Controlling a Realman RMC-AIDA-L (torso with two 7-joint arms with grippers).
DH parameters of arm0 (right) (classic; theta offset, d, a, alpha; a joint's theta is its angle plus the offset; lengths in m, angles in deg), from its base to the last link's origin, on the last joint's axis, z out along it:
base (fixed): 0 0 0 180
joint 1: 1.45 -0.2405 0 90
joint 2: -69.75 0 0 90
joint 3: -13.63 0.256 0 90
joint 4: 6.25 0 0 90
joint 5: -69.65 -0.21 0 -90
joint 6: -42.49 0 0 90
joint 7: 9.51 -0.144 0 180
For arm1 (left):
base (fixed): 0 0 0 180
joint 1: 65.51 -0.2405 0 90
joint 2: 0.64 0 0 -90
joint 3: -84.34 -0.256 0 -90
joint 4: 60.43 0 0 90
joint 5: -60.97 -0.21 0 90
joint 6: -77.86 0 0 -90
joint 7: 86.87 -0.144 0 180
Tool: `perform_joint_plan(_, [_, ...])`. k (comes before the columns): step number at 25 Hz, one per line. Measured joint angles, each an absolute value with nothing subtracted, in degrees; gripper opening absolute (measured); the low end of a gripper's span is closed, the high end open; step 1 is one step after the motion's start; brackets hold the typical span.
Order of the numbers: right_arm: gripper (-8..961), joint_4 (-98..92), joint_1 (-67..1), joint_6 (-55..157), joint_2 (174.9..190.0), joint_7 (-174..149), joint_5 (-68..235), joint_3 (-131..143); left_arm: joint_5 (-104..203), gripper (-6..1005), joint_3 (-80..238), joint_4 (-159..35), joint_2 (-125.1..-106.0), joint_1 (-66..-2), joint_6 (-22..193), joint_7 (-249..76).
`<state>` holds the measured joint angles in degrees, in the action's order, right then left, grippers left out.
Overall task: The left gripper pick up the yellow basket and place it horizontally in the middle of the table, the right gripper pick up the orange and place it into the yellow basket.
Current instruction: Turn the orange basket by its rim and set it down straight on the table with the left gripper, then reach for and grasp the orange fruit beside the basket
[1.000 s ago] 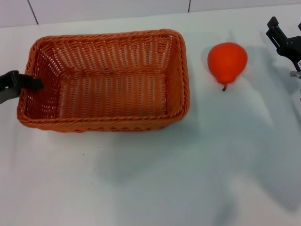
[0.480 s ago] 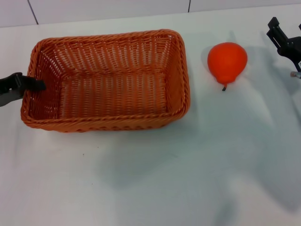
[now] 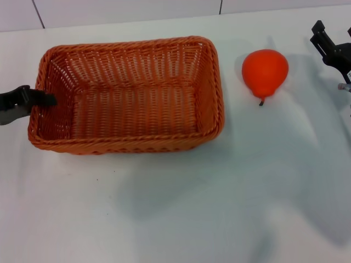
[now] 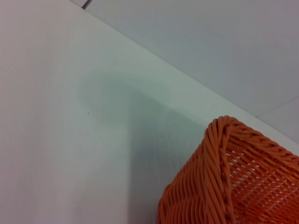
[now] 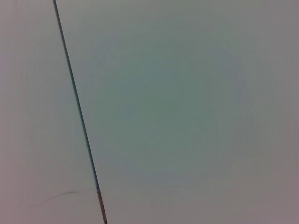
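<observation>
The yellow basket (image 3: 127, 144), a large orange-brown woven one, sits lengthwise across the white table (image 3: 230, 208), left of centre. My left gripper (image 3: 41, 99) comes in from the left edge and is shut on the basket's left rim, with one black finger (image 3: 48, 100) inside the wall. A corner of the basket also shows in the left wrist view (image 4: 224, 186). The orange (image 3: 265, 71) lies on the table just right of the basket, stem toward me. My right gripper (image 3: 332, 34) hangs open and empty at the far right edge, right of the orange.
The table's back edge meets a pale wall (image 3: 137, 11) behind the basket. The right wrist view shows only a plain surface with a thin dark seam (image 5: 77, 112).
My left gripper has shifted the basket a little to the right, toward the orange. The orange and the right gripper have not moved.
</observation>
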<state>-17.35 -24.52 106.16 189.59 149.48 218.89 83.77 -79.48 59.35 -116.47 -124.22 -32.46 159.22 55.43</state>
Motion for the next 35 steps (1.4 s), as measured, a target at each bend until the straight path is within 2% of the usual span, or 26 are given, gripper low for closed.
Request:
perform_joint_plan(14, [945, -17.32, -24.49, 106.15, 189.63, 149.48, 218.89, 83.77, -79.35, 167, 58.69, -116.17, -124.33, -31.88, 158.41, 55.37])
perform_joint_plan(28, [945, -17.5, -24.34, 106.33, 189.63, 149.48, 219.15, 82.89, -74.11, 520, 58.54, -115.73, -124.48, -32.81, 155.39, 51.9])
perform_joint_plan(33, [945, -17.48, -24.72, 105.34, 189.72, 149.48, 219.19, 80.78, -67.61, 718, 58.6, -115.8, -124.3, -32.96, 151.62, 44.78])
perform_joint_plan(35, [945, -17.51, -24.94, 104.4, 189.7, 149.43, 219.23, 79.66, -65.16, 736, 58.6, -115.85, -124.33, -32.91, 150.19, 41.59])
